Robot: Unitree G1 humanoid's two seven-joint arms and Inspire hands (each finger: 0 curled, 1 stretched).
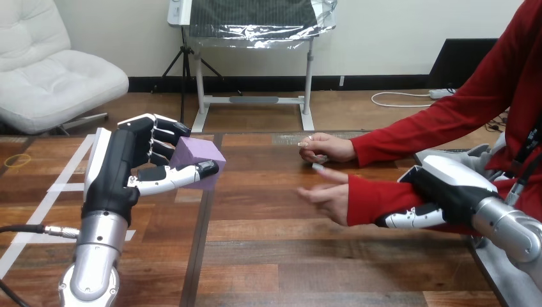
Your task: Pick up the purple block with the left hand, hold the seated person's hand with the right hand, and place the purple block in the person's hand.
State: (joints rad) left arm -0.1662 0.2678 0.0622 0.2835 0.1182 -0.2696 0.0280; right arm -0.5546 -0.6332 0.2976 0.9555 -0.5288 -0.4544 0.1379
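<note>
The left hand point(118, 169) is raised above the wooden surface point(287, 256) at the left of the head view, palm turned toward the middle. Its fingers are curled against the far left side of the purple block point(195, 153) and its thumb lies along the block's near side, so the block is pinched between them, clear of the surface.

At the right, the right hand point(447, 185) sits on the person's red-sleeved forearm point(377, 198), just behind the cuff. Its back lies over the top of the sleeve and one white finger reaches along beneath it, so the hand wraps round the forearm.

The person's nearer hand point(332, 199), on the held arm, hangs open above the surface with its fingers pointing toward the block. It is well apart from the block. The person's farther hand point(329, 147) rests on the surface behind it, fingers loosely bent.
</note>
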